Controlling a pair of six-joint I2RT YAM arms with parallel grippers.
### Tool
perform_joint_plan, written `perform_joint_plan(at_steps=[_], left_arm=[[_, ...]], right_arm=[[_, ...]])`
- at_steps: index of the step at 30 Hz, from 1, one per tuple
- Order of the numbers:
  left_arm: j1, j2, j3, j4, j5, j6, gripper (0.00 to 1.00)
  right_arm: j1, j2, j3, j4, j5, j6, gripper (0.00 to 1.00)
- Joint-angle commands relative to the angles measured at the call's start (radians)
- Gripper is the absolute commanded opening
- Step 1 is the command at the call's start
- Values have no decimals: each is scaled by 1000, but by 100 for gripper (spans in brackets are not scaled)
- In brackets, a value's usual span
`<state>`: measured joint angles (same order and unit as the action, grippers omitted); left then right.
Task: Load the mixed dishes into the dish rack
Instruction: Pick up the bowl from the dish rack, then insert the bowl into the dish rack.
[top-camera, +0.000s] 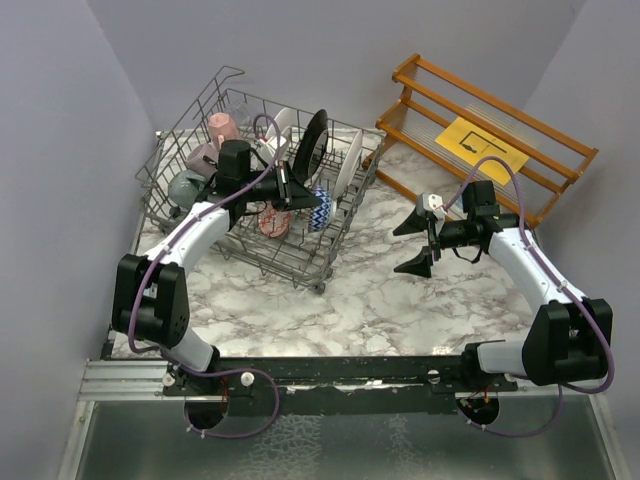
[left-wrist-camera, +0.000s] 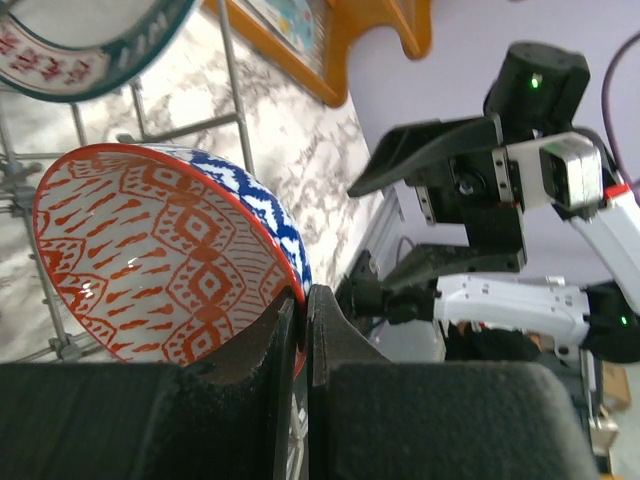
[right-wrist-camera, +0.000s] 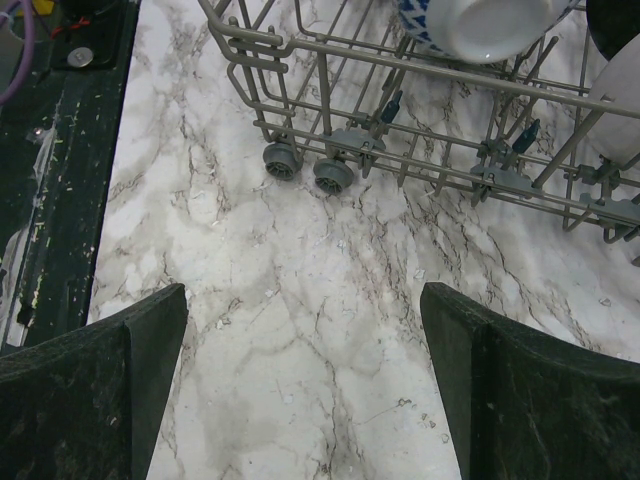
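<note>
Marbled bench (top-camera: 380, 300) carries the dish rack (top-camera: 300, 255) at ten o'clock; the left arm reaches into it, hand (left-wrist-camera: 303, 300) clamped on the rim of a red and blue bowl (left-wrist-camera: 160, 250) standing on edge near plates (top-camera: 350, 165) and mugs (top-camera: 222, 127). At three o'clock the right hand (top-camera: 410, 248) hangs above the bench, fingers spread wide, facing the rack's wheels (right-wrist-camera: 300, 165), with a wooden shelf (top-camera: 560, 138) at one o'clock.

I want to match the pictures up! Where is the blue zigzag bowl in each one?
Top external: blue zigzag bowl mid-picture, in the dish rack.
Left wrist: bowl fills the left half, red inside showing.
Right wrist: bowl at top edge, white foot showing.
Shared landmark: the rack's grey wires.
</note>
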<state>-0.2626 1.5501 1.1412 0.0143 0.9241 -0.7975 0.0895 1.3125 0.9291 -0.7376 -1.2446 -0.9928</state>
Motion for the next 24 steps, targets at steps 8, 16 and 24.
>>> perform_joint_plan(at_steps=[8, 16, 24], left_arm=[[56, 71, 69, -92, 288, 153, 0], [57, 163, 141, -188, 344, 241, 0], [54, 237, 195, -305, 357, 348, 0]], right_arm=[[-8, -18, -12, -9, -18, -15, 100], [-8, -18, -12, -9, -19, -17, 100], [-8, -16, -13, -9, -21, -18, 100]])
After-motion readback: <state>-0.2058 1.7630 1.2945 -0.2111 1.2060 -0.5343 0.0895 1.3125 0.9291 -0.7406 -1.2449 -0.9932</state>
